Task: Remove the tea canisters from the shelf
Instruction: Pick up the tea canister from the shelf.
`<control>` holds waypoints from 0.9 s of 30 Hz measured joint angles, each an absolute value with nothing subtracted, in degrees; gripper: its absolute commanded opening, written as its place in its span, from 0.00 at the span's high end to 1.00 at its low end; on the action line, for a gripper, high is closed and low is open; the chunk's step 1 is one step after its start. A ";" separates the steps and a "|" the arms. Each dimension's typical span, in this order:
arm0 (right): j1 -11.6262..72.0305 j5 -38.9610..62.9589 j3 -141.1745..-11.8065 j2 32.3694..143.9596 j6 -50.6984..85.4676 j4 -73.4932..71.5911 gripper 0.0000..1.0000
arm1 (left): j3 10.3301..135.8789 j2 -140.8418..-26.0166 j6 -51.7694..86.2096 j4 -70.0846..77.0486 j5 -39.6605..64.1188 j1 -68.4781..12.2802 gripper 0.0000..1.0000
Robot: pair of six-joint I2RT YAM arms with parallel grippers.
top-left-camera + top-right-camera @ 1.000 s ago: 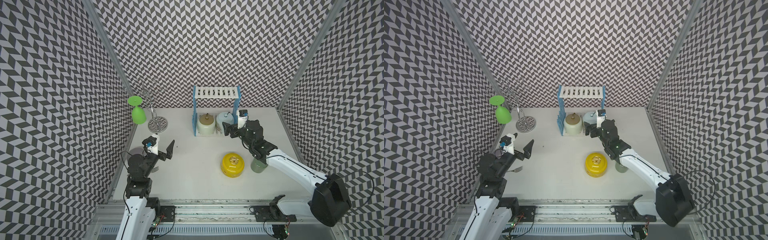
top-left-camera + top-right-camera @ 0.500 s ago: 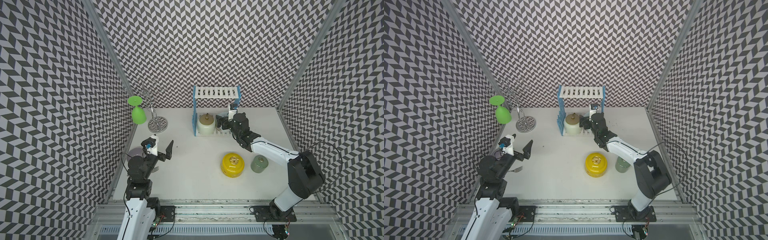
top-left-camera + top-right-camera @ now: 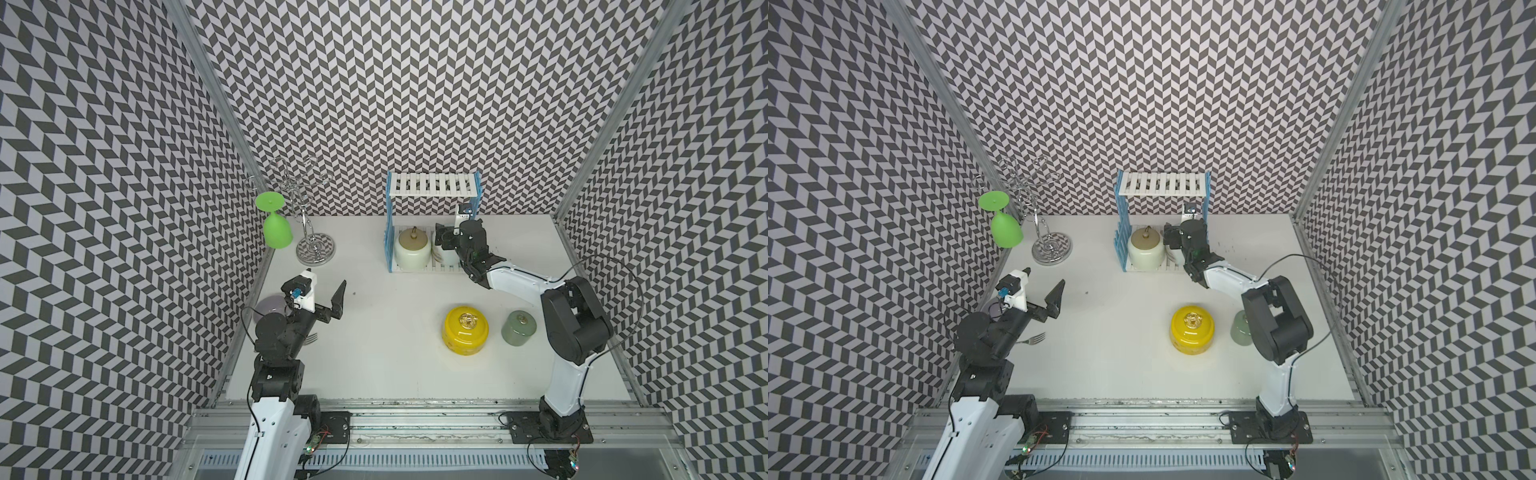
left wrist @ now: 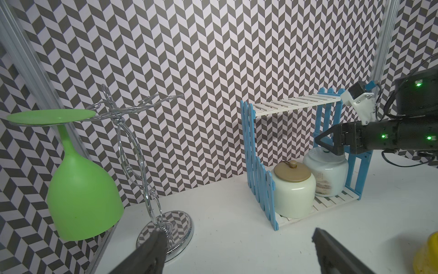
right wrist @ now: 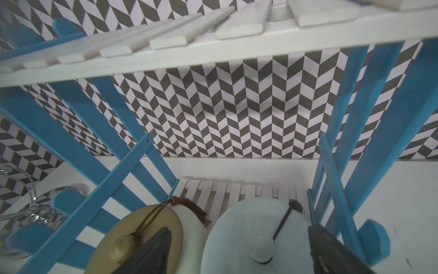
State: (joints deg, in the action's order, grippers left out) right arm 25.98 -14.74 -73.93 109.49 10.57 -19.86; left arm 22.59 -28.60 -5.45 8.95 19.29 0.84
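1. Shelf: small two-tier rack (image 3: 432, 189) with white slatted boards and light blue picket-fence side panels, standing at the back of the white tabletop (image 3: 386, 361). The upper board is bare. The lower board carries two canisters side by side.
2. Cream ceramic canister with brown lid and tasselled knob (image 4: 294, 189): on the lower board, at the end nearer the wire stand. Not yet removed.
3. Pale blue ceramic canister with round lid knob (image 4: 327, 170): on the lower board, just beside the cream one. Not yet removed.
4. Glossy yellow squat canister with gold knob (image 3: 466, 336): on the tabletop in front of the shelf, well apart from it. Removed.
5. Sage green cylindrical canister (image 3: 518, 333): on the tabletop just beside the yellow one. Removed.
6. Right gripper (image 5: 239, 230): reaches into the lower tier with its jaws apart, straddling the pale blue lid. One finger hangs over the cream lid's rim and the other sits next to the side panel. No clamp is visible.
7. Left gripper (image 3: 325, 286): jaws wide apart and empty, well apart from the shelf.
8. Sundries: bright green goblet (image 3: 276, 232) hanging upside-down on the chrome wire stand (image 3: 315, 248).
9. Tally: two of four canisters are off. The pale blue one looks to be next, and the cream one would follow.
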 measured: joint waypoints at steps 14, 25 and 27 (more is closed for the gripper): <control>25.21 -14.33 -78.70 116.81 10.74 -21.43 0.29 | 22.50 -28.82 -5.45 9.39 19.20 1.10 0.00; 24.45 -14.76 -80.27 119.72 9.21 -25.32 0.48 | 22.46 -29.23 -5.72 9.43 19.14 1.17 0.00; 24.40 -14.68 -80.34 119.85 8.95 -25.58 0.52 | 22.46 -29.32 -5.72 9.56 19.11 1.17 0.00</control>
